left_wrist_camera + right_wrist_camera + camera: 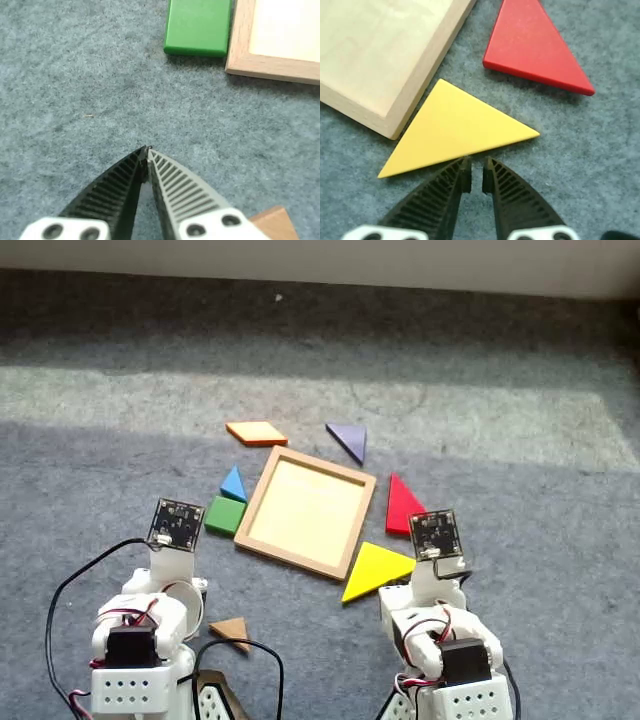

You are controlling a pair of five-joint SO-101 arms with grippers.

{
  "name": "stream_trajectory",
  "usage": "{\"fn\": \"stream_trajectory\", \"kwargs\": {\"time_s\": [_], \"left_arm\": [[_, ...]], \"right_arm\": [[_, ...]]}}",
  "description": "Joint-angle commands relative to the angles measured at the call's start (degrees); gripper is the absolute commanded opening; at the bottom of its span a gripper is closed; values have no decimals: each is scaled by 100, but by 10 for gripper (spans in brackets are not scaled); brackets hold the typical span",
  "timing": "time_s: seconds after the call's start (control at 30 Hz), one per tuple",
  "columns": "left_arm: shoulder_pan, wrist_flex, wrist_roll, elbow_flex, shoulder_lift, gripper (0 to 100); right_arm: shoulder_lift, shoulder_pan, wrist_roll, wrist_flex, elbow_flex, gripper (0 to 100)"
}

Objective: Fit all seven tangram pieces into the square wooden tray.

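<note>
The square wooden tray (262, 495) lies empty mid-table, with the pieces around it: orange parallelogram (257, 432), purple triangle (349, 440), blue triangle (234, 484), green square (226, 515), red triangle (402, 505), yellow triangle (374, 569) and brown triangle (231, 632). My left gripper (146, 151) is shut and empty over bare carpet, short of the green square (198, 26) and the tray's corner (240, 55). My right gripper (475, 170) is nearly shut and empty, its tips at the long edge of the yellow triangle (457, 130). The red triangle (532, 45) lies beyond.
Grey carpet covers the table. The two arm bases stand at the near edge, left (140, 660) and right (450, 660), with black cables looping beside the left one (60, 610). The brown triangle (272, 222) lies just beside my left gripper's fingers.
</note>
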Motion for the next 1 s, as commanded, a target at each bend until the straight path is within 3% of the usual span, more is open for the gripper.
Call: {"fn": "stream_trajectory", "kwargs": {"time_s": [0.0,0.53,0.67,0.8,0.97], "left_arm": [[57,9,18,110,-92,10],[268,9,26,110,-101,8],[268,9,9,66,-101,11],[233,9,9,-435,-101,11],[-400,-369,9,-980,-101,11]], "right_arm": [[-66,40,-44,40,875,52],[-66,84,-35,40,875,52],[-66,673,-35,-4,743,52],[-66,1710,-53,-22,22,52],[-66,2273,-26,-804,-602,53]]}}
